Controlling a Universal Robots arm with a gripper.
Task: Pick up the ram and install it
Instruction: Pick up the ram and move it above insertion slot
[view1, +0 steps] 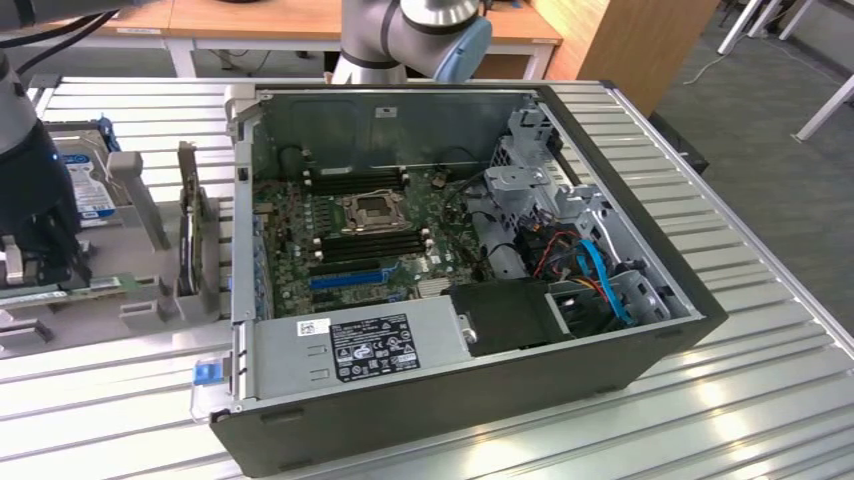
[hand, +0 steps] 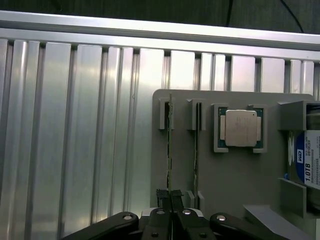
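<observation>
As gripper (hand: 170, 198) pinches — ram (hand: 169, 135) between fingers (hand: 163, 196), edgewise

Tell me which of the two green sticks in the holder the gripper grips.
The ram farther from the processor chip; the gripper is shut on its edge. The other stick, next to the chip, stands free.

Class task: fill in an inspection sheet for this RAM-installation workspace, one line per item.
Surface: ribbed metal table, with a grey holder on it.
Job's things: ram standing on edge in a holder slot; open computer case.
Clutter: second stick, processor, hard drive.
Grippers: gripper shut on the ram's edge.
Cables: blue cables inside the case.
Surroundings: wooden desks behind.
</observation>
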